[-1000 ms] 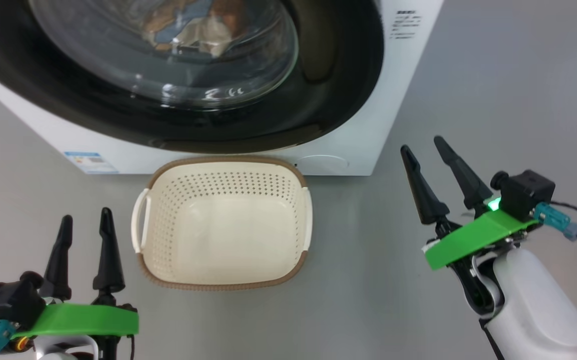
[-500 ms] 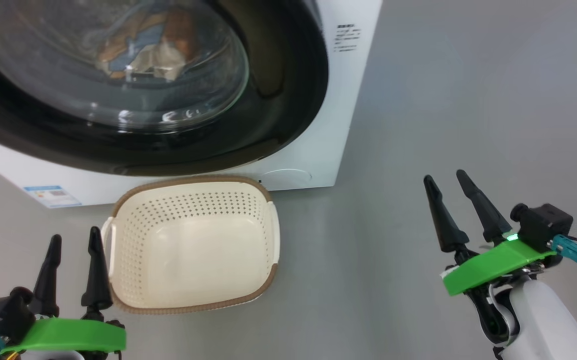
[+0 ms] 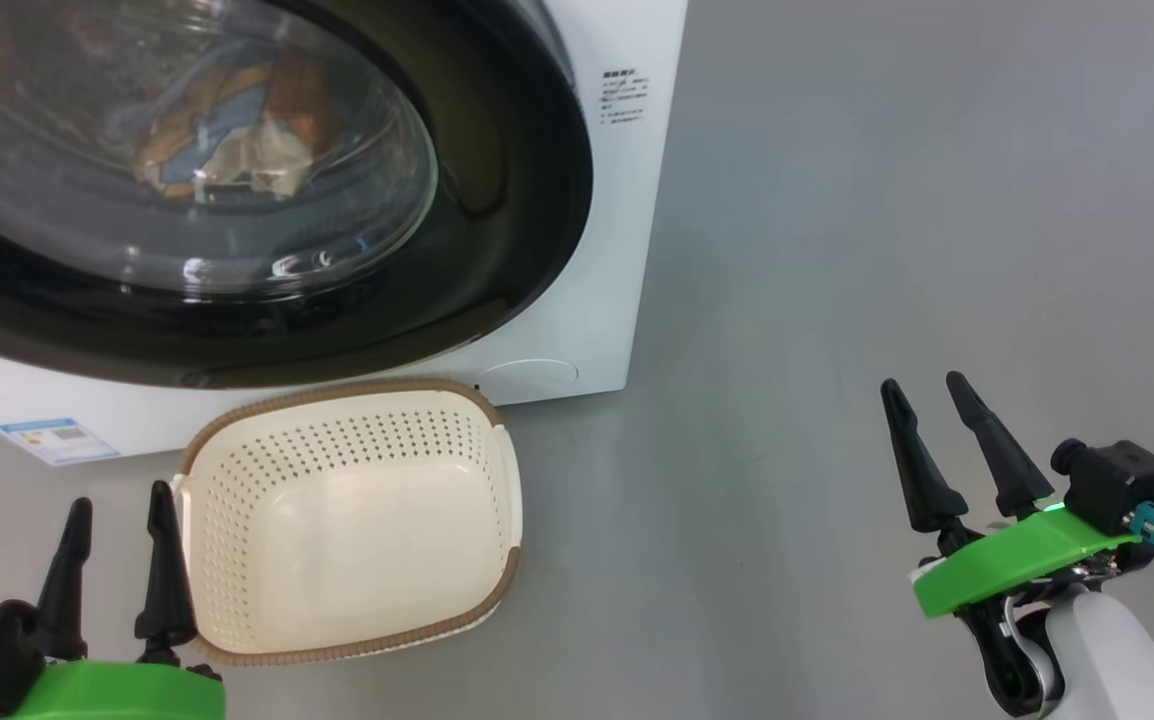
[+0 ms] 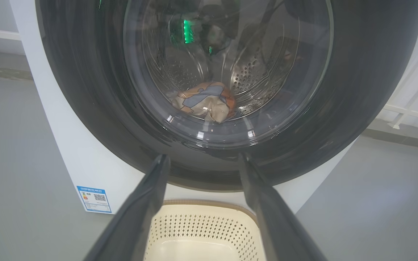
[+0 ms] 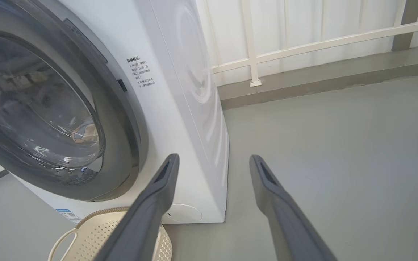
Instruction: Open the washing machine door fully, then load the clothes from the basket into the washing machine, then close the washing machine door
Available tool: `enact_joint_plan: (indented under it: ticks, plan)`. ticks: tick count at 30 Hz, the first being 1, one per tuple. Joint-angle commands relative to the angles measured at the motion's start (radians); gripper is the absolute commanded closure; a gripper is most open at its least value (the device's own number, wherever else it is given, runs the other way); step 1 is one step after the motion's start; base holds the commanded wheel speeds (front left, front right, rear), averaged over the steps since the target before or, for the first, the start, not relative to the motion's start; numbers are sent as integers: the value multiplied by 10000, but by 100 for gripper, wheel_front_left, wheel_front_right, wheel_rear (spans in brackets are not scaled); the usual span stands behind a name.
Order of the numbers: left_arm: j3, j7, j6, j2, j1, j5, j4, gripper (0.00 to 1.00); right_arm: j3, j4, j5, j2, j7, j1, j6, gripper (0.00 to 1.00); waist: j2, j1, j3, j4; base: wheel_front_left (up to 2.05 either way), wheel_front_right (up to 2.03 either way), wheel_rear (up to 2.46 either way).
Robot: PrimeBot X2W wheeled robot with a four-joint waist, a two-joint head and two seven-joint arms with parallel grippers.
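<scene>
The washing machine is a white front-loader at the upper left. Its door, with a glossy black rim and a glass bowl, lies flush against the front. The clothes, light blue, orange-brown and cream, lie in the drum behind the glass, as the left wrist view's clothes show. The basket stands empty on the floor before the machine. My left gripper is open just left of the basket. My right gripper is open over bare floor, far right of the machine.
Grey floor stretches to the right of the machine. A blue label marks the machine's lower left corner. A white railing and a raised kerb run along the wall behind the machine's right side.
The head camera has swung, so the machine and the basket have slid left in the picture. Both grippers stay open, with the right one lower in view.
</scene>
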Motion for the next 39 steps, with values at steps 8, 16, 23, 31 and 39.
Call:
enact_joint_plan:
  ticks: [8, 16, 23, 31, 39]
  plan:
    - [455, -65, -15, 235, 161, 340, -221, 0, -9, -350, -99, -183, -48, 508, -55, 0, 0, 0, -159, -163, 0, 0, 0]
    - [426, -65, -15, 227, 219, 328, -194, 0, -64, -413, -130, -217, -48, 599, -55, 0, 0, 0, -202, -190, 0, 0, 0]
    - [408, -65, -15, 235, 218, 329, -185, 0, -15, -431, -126, -228, -48, 607, -55, 0, 0, 0, -206, -169, 0, 0, 0]
    - [426, -65, -15, 218, 261, 342, -157, 0, 15, -429, -132, -234, -48, 629, -55, 0, 0, 0, -255, -166, 0, 0, 0]
    - [396, -65, -15, 201, 308, 274, -177, 0, 53, -427, -129, -249, -48, 669, -55, 0, 0, 0, -316, -154, 0, 0, 0]
